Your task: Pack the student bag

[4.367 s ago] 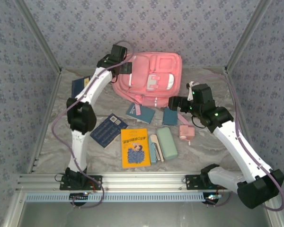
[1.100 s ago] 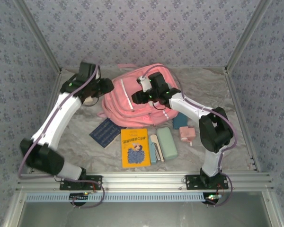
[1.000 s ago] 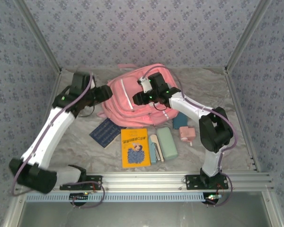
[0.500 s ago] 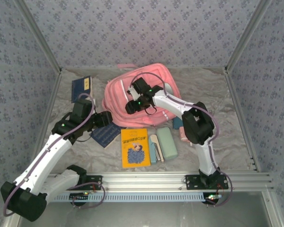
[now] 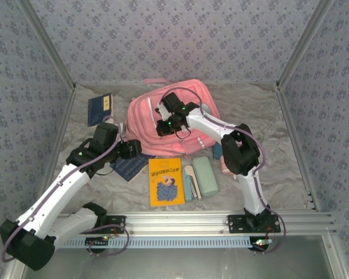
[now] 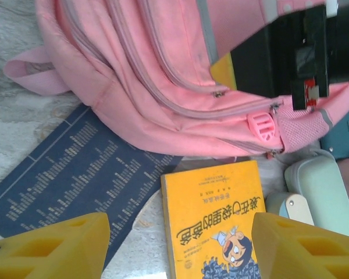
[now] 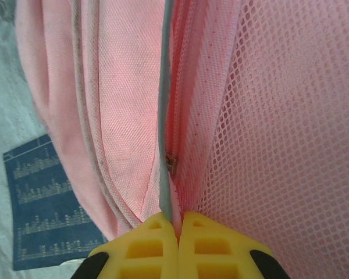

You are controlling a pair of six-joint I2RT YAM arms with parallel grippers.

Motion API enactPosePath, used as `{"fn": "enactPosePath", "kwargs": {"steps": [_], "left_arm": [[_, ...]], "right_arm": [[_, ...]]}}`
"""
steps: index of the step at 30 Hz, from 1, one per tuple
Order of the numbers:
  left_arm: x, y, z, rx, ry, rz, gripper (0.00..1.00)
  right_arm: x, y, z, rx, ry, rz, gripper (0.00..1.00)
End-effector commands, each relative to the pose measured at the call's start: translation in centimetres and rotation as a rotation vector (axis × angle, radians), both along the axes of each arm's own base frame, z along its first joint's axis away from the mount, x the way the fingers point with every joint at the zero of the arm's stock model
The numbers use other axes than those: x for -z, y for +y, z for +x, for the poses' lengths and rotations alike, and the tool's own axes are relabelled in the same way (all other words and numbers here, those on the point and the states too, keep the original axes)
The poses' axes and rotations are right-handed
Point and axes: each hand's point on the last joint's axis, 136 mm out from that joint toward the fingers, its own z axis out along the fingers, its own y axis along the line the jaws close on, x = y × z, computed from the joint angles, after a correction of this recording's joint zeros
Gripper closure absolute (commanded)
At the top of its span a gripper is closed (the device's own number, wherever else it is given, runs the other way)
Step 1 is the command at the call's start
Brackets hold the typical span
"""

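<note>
Top external view: a large pink student bag (image 5: 144, 119) lies on a grey marbled table (image 5: 267, 145), towards the far side and about in the middle. The right arm bends across the bag from the right. Its right gripper (image 5: 161, 128) is down on the bag's left half.

Right wrist view: the two yellow fingers (image 7: 148, 241) are pressed together, clamped on a thin grey-edged seam of the student bag (image 7: 122, 87). Pink mesh fabric lies to the right of that seam. A dark blue printed sheet (image 7: 46, 203) shows on the table at lower left.

The left gripper (image 5: 131, 150) hangs low at the bag's near left corner, over the dark blue printed sheet (image 5: 127, 167).

Left wrist view: the left gripper (image 6: 177, 232) has its yellow jaws wide apart, with nothing between them. Below it are the dark blue printed sheet (image 6: 70, 174) and a yellow book (image 6: 215, 221) with a cartoon cover, the sheet partly tucked under the edge of the student bag (image 6: 139, 64).

Near the bag, towards the arm bases, the yellow book (image 5: 166, 181) lies flat. A mint green pencil case (image 5: 205, 176) lies to its right. A dark blue book (image 5: 99, 109) lies apart at the far left.
</note>
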Motion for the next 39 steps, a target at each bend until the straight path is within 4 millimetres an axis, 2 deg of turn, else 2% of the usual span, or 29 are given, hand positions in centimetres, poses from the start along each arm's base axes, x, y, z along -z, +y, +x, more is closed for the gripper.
{"fn": "enactPosePath", "kwargs": {"steps": [1, 7, 11, 15, 18, 21, 26, 33, 36, 39], "left_arm": [[-0.6, -0.7, -0.5, 0.040, -0.007, 0.030, 0.37], [0.1, -1.2, -1.9, 0.092, -0.003, 0.027, 0.41], [0.5, -1.0, -2.7, 0.129, 0.022, 0.086, 0.42], [1.2, -1.1, -3.0, 0.137, 0.034, 0.112, 0.44], [2.3, -2.2, -3.3, 0.164, 0.022, 0.101, 0.45], [3.0, -4.3, -3.2, 0.207, -0.018, 0.071, 0.44], [4.2, -6.4, -1.9, 0.197, -0.058, 0.067, 0.44], [4.5, -9.0, 2.7, 0.158, -0.135, 0.122, 0.40], [4.8, -11.3, 4.3, 0.204, -0.124, 0.139, 0.40], [5.2, -13.5, 4.8, 0.270, -0.133, 0.107, 0.40]], "right_arm": [[-5.2, -0.1, 0.8, 0.058, -0.025, 0.135, 1.00], [-8.3, -0.8, 2.3, 0.183, 0.055, 0.322, 1.00], [-10.7, -1.1, 3.2, 0.228, 0.068, 0.387, 1.00], [-12.4, -2.4, 5.2, 0.356, 0.114, 0.451, 1.00], [-13.4, -3.1, 6.3, 0.421, 0.120, 0.480, 1.00], [-13.9, -3.3, 6.9, 0.454, 0.128, 0.488, 1.00], [-14.1, -4.3, 8.0, 0.525, 0.156, 0.519, 1.00], [-15.5, -4.8, 8.3, 0.547, 0.164, 0.565, 1.00], [-15.6, -5.2, 8.6, 0.561, 0.179, 0.575, 1.00], [-16.1, -5.6, 8.9, 0.575, 0.197, 0.604, 1.00]]}}
